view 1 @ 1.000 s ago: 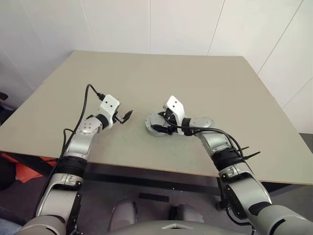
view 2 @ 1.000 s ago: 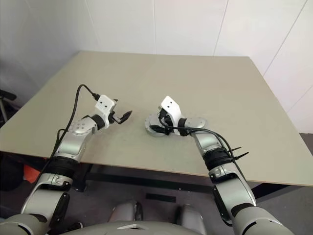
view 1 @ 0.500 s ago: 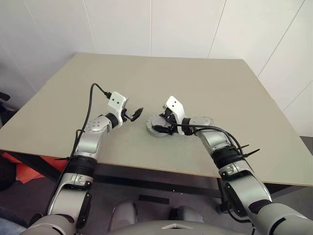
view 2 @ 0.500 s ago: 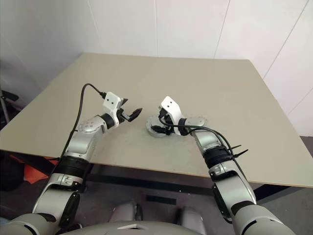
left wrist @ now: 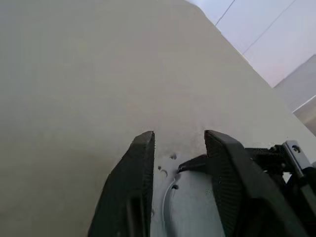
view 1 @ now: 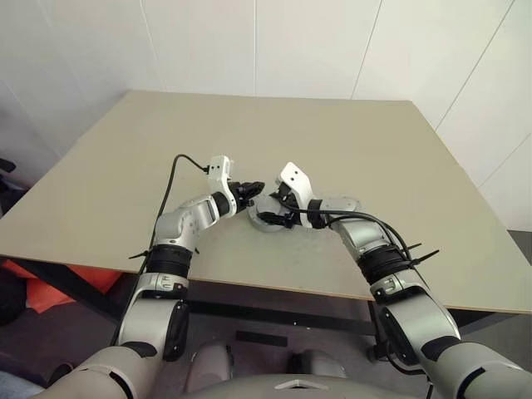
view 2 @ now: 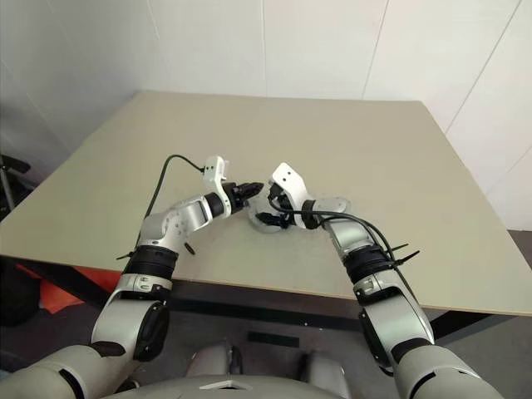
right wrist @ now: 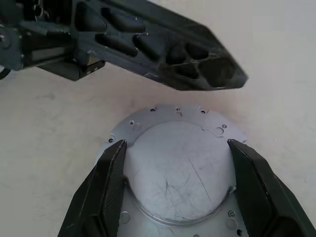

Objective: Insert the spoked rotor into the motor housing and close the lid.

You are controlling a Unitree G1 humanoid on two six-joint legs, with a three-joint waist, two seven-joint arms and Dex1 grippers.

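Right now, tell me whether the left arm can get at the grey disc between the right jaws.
Probably yes: the left gripper hangs above the grey disc's rim, jaws apart, nothing between. The right gripper straddles its raised centre, leaving that rim free.

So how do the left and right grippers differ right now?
The right gripper has its fingers spread wide, flanking the raised centre of the grey metal disc. The left gripper has a narrower gap and sits over the disc's rim. They reach in from opposite sides. Both are black, two-fingered and at the same disc.
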